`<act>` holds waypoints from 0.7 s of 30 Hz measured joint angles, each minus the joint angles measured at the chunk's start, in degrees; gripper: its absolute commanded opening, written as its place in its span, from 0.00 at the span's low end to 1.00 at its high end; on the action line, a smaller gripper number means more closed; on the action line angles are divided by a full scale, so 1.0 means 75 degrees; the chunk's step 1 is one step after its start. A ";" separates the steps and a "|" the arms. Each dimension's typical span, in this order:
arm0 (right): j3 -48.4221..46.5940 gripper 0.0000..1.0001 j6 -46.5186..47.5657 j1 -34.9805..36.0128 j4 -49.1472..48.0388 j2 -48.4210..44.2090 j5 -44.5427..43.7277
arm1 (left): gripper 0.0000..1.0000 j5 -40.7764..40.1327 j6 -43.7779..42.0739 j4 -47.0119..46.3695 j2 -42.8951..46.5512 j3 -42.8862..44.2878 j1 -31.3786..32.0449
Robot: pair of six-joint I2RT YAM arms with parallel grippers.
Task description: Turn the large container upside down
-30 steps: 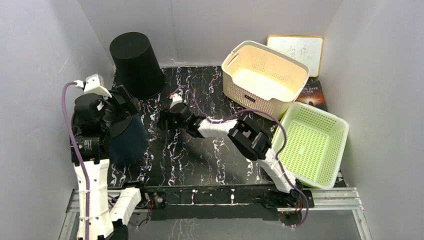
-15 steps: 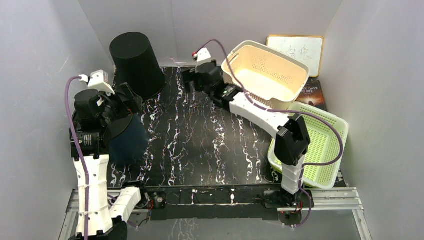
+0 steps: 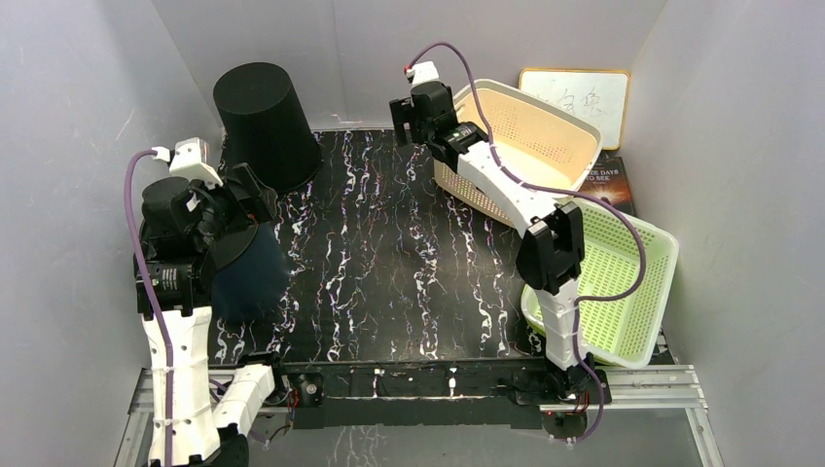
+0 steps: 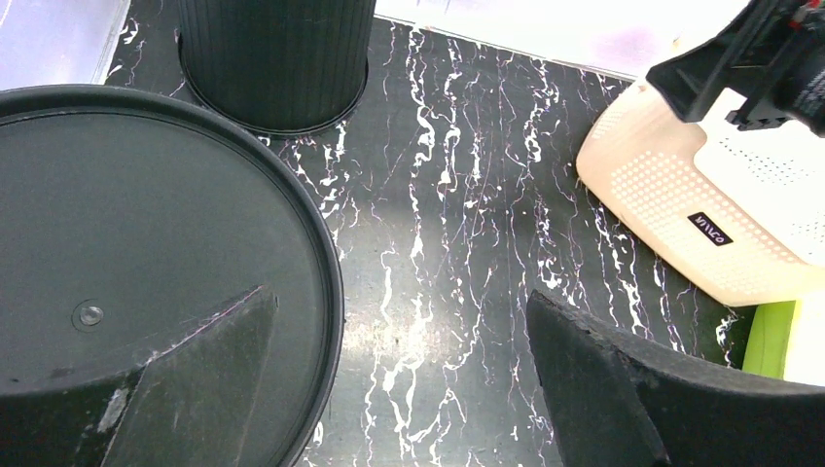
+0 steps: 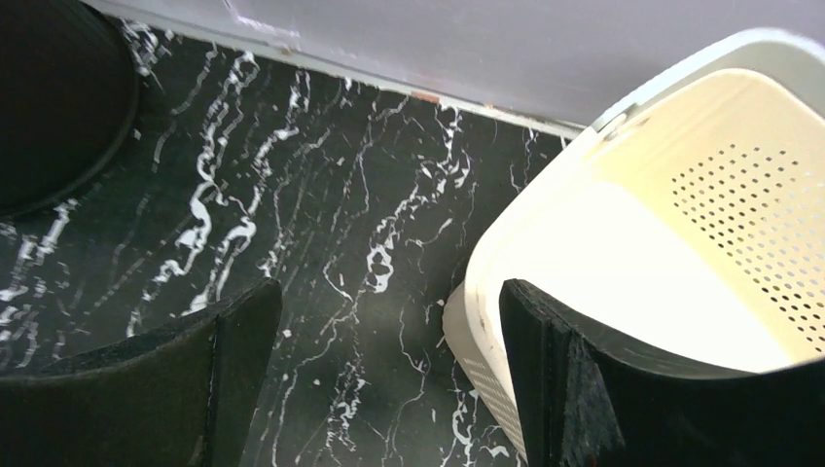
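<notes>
The black marbled desk (image 3: 389,263) carries the large container, a cream perforated basket (image 3: 530,122), at its far right, open side up. A green basket (image 3: 623,282) sits just near of it on the right. A black bin (image 3: 263,122) stands closed end up at far left, and a dark round tub (image 3: 248,277) lies at near left. The right claw (image 3: 413,112) hangs over the cream basket's far-left corner, jaws wide and holding nothing. The left claw (image 3: 238,199) hovers above the tub, also wide and empty. A whiteboard (image 3: 576,97) and a book (image 3: 608,185) lie behind the baskets.
</notes>
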State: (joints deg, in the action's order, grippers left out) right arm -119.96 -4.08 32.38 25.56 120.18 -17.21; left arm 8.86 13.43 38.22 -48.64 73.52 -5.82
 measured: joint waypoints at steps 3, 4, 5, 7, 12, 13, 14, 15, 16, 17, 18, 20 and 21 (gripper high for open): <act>-0.0137 0.79 0.0125 -0.0026 0.0195 0.0318 -0.0117 | 0.98 0.0003 -0.0026 -0.0006 0.0006 -0.0009 0.0000; -0.0137 0.79 0.0154 -0.0035 0.0262 0.0414 -0.0169 | 0.98 0.0000 -0.0047 -0.0006 0.0012 -0.0023 0.0000; -0.0137 0.78 0.0178 -0.0038 0.0356 0.0501 -0.0233 | 0.98 0.0000 -0.0055 -0.0009 0.0015 -0.0038 0.0000; -0.0134 0.78 0.0242 -0.0055 0.0463 0.0635 -0.0388 | 0.98 0.0000 -0.0082 -0.0012 0.0029 -0.0096 0.0000; 0.0090 0.78 0.0376 -0.0219 0.0440 0.0697 -0.0769 | 0.98 0.0000 -0.0117 -0.0070 0.0047 -0.0315 0.0000; 0.0131 0.76 0.0393 -0.0262 0.0443 0.0697 -0.0819 | 0.98 0.0000 -0.0117 -0.0070 0.0041 -0.0356 0.0000; 0.0189 0.74 0.0402 -0.0306 0.0414 0.0702 -0.0848 | 0.98 0.0000 -0.0117 -0.0105 0.0044 -0.0405 0.0000; 0.0227 0.69 0.0420 -0.0341 0.0405 0.0708 -0.0868 | 0.98 0.0000 -0.0117 -0.0111 0.0041 -0.0443 0.0000; 0.0233 0.64 0.0443 -0.0379 0.0405 0.0737 -0.0886 | 0.98 0.0000 -0.0117 -0.0117 0.0038 -0.0472 0.0000; 0.0233 0.58 0.0478 -0.0402 0.0379 0.0775 -0.0895 | 0.98 0.0000 -0.0117 -0.0125 0.0035 -0.0493 0.0000; 0.0233 0.53 0.0510 -0.0437 0.0379 0.0810 -0.0898 | 0.98 0.0000 -0.0117 -0.0125 0.0035 -0.0513 0.0000; 0.0239 0.50 0.0551 -0.0493 0.0367 0.0880 -0.0898 | 0.98 0.0000 -0.0117 -0.0125 0.0035 -0.0525 0.0000; 0.0259 0.46 0.0548 -0.0513 0.0356 0.0903 -0.0889 | 0.98 0.0000 -0.0117 -0.0128 0.0035 -0.0527 0.0000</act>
State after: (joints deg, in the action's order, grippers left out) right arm -118.02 0.03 28.53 28.23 126.96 -23.88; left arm 8.86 12.56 37.26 -48.38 69.56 -5.82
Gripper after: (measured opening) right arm 0.531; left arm 0.983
